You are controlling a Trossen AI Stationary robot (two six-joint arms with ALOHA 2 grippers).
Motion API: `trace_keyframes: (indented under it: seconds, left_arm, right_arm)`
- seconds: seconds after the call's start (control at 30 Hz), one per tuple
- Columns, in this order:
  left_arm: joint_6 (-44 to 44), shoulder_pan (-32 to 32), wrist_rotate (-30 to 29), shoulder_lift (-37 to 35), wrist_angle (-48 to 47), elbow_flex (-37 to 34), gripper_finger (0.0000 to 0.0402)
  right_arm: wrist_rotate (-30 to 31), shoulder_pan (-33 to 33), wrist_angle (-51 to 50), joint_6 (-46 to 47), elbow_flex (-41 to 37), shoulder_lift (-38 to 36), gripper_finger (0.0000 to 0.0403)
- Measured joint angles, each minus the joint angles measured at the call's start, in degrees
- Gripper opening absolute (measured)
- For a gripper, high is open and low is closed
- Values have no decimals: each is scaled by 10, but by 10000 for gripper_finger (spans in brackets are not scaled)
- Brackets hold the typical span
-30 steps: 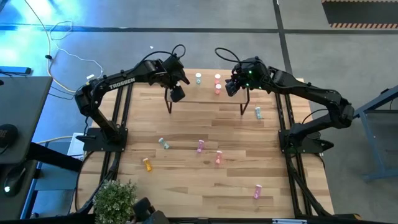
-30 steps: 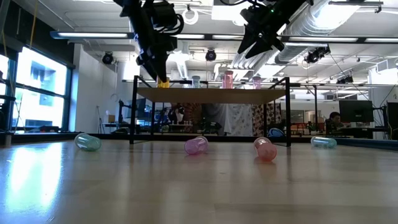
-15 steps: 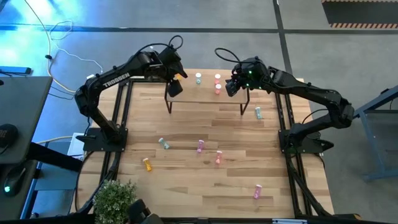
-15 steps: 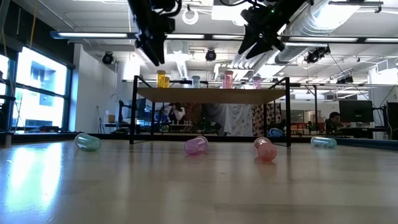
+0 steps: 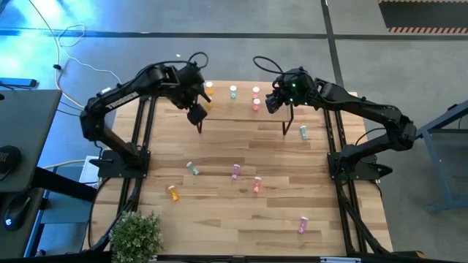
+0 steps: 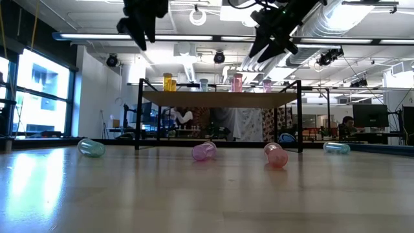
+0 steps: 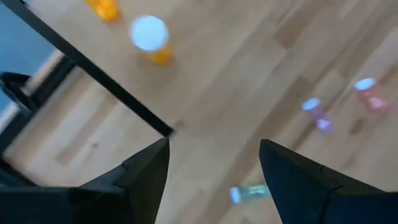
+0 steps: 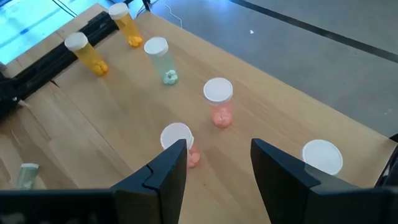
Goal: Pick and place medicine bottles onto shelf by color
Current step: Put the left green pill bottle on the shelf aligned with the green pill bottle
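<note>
The shelf (image 5: pixel 241 117) stands at the table's far middle on thin black legs. Upright on it are two orange bottles (image 8: pixel 87 53), a pale green bottle (image 8: pixel 158 56), two salmon bottles (image 8: pixel 217 99) and a white-capped bottle (image 8: pixel 322 155). My left gripper (image 5: pixel 196 113) hangs open and holds nothing, high off the shelf's left end. It shows above the orange bottle (image 6: pixel 169 82) in the low view and looks down past an orange bottle (image 7: pixel 152 40) in its own wrist view. My right gripper (image 8: pixel 217 162) hovers open over the shelf's right part, nothing between its fingers.
Loose bottles lie on their sides on the tabletop. They are a green bottle (image 5: pixel 193 168), a pink bottle (image 5: pixel 235 172), a salmon bottle (image 5: pixel 257 185), an orange bottle (image 5: pixel 172 193), another pink bottle (image 5: pixel 302 224), and a second green bottle (image 5: pixel 303 132) by the shelf's right leg. A plant (image 5: pixel 135 234) stands at the near left corner.
My left gripper has risen from the orange bottle at the shelf's left end and drifted toward the table's left, rolling as it went. That bottle stays upright on the shelf. My right gripper has kept still.
</note>
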Motion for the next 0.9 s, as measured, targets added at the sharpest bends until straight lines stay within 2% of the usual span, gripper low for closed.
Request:
trace_keyframes:
  seconds: [0.17,0.37,0.5,0.73,0.9]
  left_arm:
    - [-119,-52,-17,-3,-14,-3,241]
    - [-323,-122,-36,-3,-39,-54,241]
    - [-445,-162,-36,-3,-32,-94,241]
    - [-647,-231,-36,-3,-18,-155,241]
    - [-752,-279,-29,-3,34,-196,241]
  right_arm:
    - [-8,0,-22,-32,0,0,170]
    - [-35,0,-46,-97,0,0,170]
    - [-57,0,-46,-139,0,0,170]
    - [-59,0,-49,-181,0,0,170]
    - [-59,0,-49,-215,0,0,170]
